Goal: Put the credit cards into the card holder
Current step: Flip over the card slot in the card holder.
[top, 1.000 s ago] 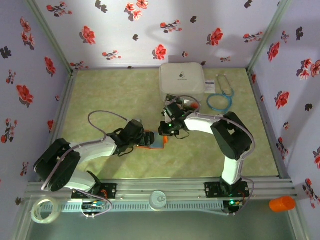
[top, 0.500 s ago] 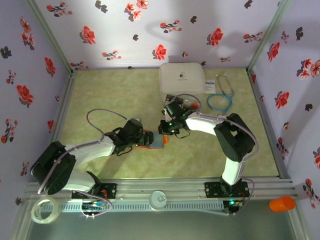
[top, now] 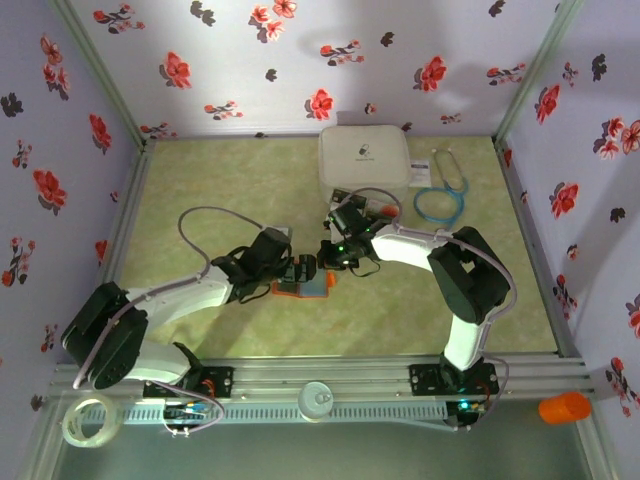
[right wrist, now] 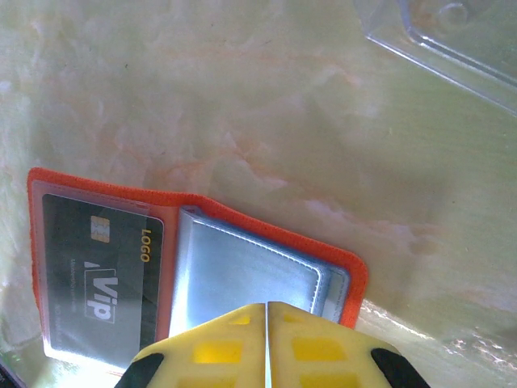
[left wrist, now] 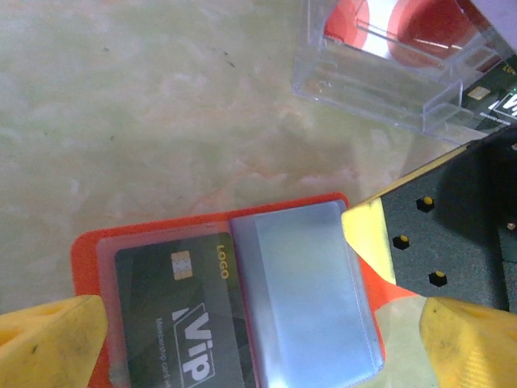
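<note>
Left wrist view puts the small flat orange folding card holder (left wrist: 291,299) directly between the fingertips of the left gripper (left wrist: 258,343), which stand released and wide apart at 8 and 4 o'clock of the frame. The holder lies opened flat on the pale green marbled bench (left wrist: 161,97), with its long axis running 9 to 3 o'clock. A dark credit card with gold lettering (left wrist: 174,323) sits under the clear sleeve on the 9 o'clock half. The grey-blue pocket on the 3 o'clock half looks unfilled.

The right gripper (right wrist: 266,339) is clenched, its two yellow fingers pressed together with only a seam between them (whether anything thin is pinched there I cannot tell). In its own wrist view it hangs at the 6 o'clock edge of the grey-blue half.

From the top external view both arms meet over the holder. It lies at about 6 o'clock from the left gripper and 7 o'clock from the right one. My judgement is that the right gripper is the nearer to the unfilled pocket, so the coming move turns on aligning it with the holder's 9-to-3 axis.
</note>
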